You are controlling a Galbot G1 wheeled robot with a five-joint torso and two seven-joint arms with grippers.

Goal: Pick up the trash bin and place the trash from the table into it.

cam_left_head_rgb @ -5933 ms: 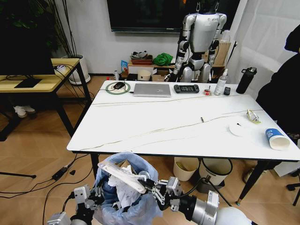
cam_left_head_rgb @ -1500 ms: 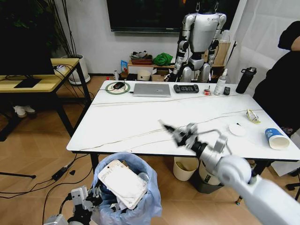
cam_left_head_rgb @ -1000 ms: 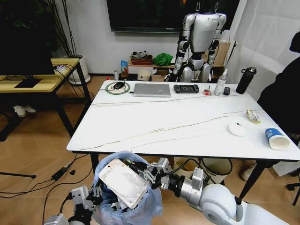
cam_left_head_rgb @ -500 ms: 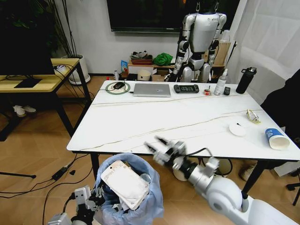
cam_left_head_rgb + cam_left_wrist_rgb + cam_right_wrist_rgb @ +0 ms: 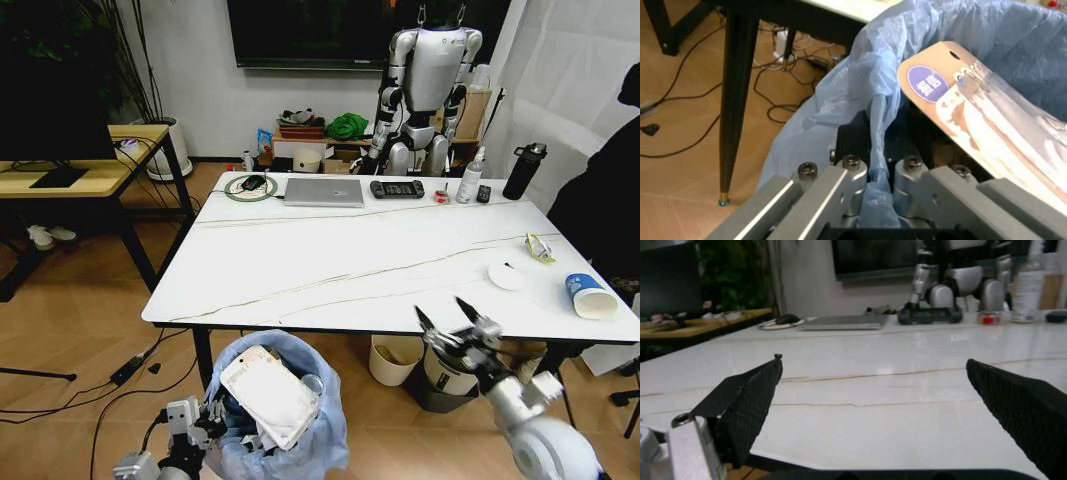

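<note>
We count three pieces of trash on the table (image 5: 300, 250), near its right end: a clear wrapper (image 5: 541, 248), a white lid (image 5: 506, 277) and a blue-white cup (image 5: 591, 296) on its side. The bin (image 5: 280, 420), bagged in crinkled light blue, hangs below the table's front edge, stuffed with cardboard and paper. Our left gripper (image 5: 873, 175) pinches its bagged rim; our right gripper (image 5: 452, 322) gapes wide and empty at the table's front edge.

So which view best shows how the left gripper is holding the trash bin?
The left wrist view: the left gripper is shut on the trash bin, with the blue bag pinched between its fingers. The head view shows gripper and bin small at the bottom edge. The right wrist view faces the table.
</note>
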